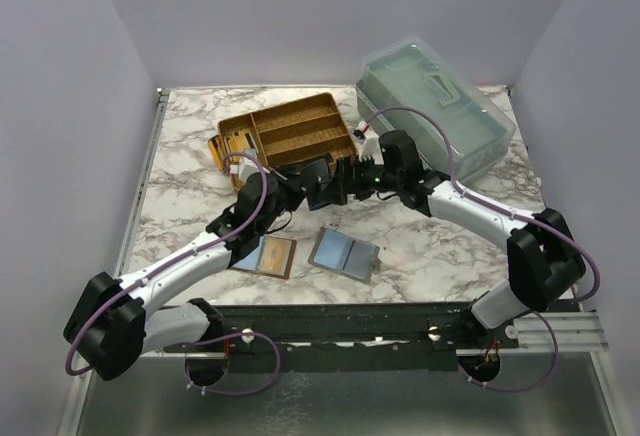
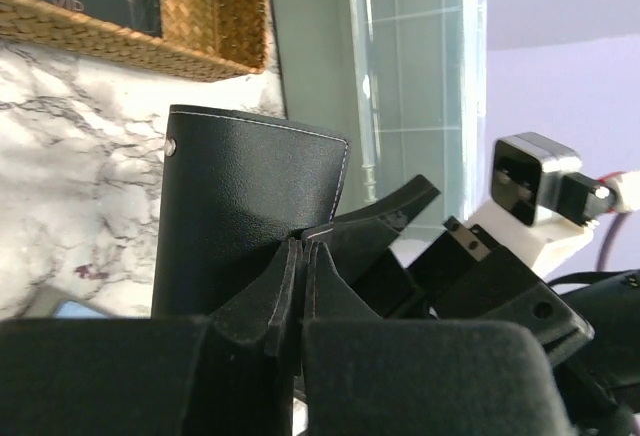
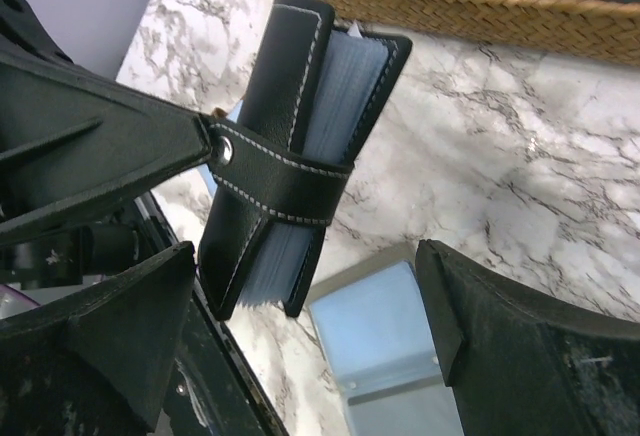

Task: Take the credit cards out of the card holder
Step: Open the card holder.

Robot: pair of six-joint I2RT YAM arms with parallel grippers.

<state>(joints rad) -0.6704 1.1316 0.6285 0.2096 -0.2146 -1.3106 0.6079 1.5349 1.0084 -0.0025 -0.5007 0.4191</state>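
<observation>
Left pincer [image 2: 305,266] grips the strapped-shut card holder [image 2: 250,196] up off the table [image 3: 500,156] so yr right pincer [image 3: 305,256], jaws wide, can work it.

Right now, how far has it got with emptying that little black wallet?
Early. Done: the small black leather bifold wallet is held up, pinched by the shut left end effector. In hand: the right end effector, open, points at it. Left: its strap is fastened, nothing pulled out.
</observation>
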